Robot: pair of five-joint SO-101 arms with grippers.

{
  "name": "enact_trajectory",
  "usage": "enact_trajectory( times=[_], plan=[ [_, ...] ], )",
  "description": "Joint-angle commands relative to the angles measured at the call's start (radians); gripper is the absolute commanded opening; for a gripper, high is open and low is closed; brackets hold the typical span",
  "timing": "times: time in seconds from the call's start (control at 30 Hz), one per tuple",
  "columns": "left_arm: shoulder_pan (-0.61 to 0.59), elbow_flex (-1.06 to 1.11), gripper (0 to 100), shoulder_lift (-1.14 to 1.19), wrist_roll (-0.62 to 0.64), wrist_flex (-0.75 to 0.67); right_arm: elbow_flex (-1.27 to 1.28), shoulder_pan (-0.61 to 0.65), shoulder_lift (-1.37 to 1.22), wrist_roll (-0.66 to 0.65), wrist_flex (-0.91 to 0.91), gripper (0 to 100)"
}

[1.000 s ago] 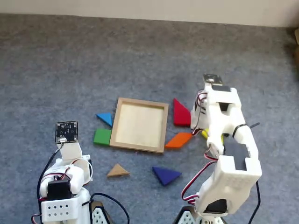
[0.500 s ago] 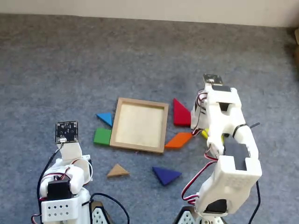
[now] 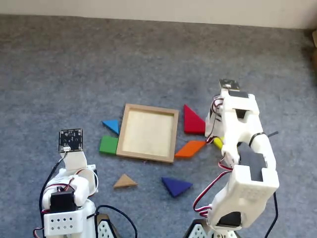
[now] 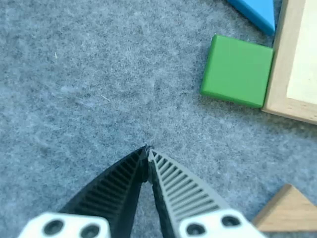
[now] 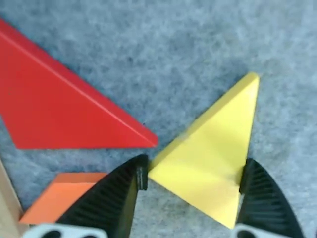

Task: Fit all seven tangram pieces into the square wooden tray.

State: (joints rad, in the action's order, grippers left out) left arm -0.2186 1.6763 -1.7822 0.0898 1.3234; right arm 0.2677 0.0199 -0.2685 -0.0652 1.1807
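Right fingers point(image 5: 116, 198) astride yellow triangle point(image 5: 213, 153)

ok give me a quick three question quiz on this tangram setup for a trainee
1. True or false: the square wooden tray already holds at least one piece.
2. Which piece lies between the open fingers of the right gripper? A) green square B) yellow triangle C) dark blue triangle
3. Fill in the gap: the left gripper is ____ over bare carpet, holding nothing.

Key: 1 false, the tray is empty; 2 B; 3 shut.
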Motion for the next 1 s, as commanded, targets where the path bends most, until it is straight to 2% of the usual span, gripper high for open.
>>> enact_trajectory(
  times=[0.0,0.23,0.43,0.77,0.97],
  plan=[
    [-0.016,0.021,1,-0.036,-0.011,0.005,-0.05,-0.013,0.019,-0.038,0.019,21.1],
    [-0.016,0.021,1,-0.036,-0.011,0.005,-0.054,-0.013,0.022,-0.04,0.024,19.0],
    [-0.016,0.021,1,-0.036,-0.011,0.005,-0.074,-0.012,0.035,-0.043,0.13,19.0],
    [-0.016,0.021,1,-0.036,-0.011,0.005,-0.036,-0.005,0.271,-0.043,0.134,19.0],
    [-0.016,0.021,1,-0.036,-0.011,0.005,0.016,0.07,0.406,-0.034,0.156,18.8]
  ],
)
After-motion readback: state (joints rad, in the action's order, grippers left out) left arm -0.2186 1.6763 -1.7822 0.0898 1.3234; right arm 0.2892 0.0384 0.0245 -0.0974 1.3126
